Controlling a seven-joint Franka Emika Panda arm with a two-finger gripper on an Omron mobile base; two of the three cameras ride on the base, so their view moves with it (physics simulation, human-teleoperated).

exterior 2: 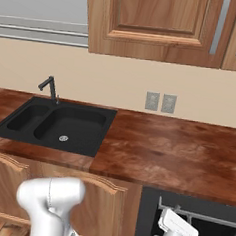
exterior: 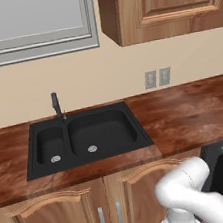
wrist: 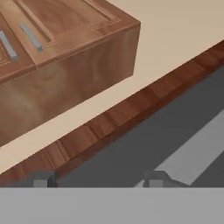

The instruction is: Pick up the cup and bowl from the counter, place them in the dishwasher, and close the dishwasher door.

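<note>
Hand view: the claw (wrist: 97, 179), its 2 dark tips apart and holding nothing, sits just below the glossy reddish-brown counter's edge (wrist: 105, 120), at the black dishwasher door's grey bar handle (wrist: 192, 153), whose long axis runs along that edge.

Counter (exterior 2: 177, 150): glossy reddish-brown, wood-grained, seen across mid-frame in both base views. Dishwasher (exterior 2: 147, 217): black opening under the counter, lower right of both base views. Dishwasher door (wrist: 144, 148): dark panel with grey bar handle (wrist: 199, 148), lower right of hand view.
</note>
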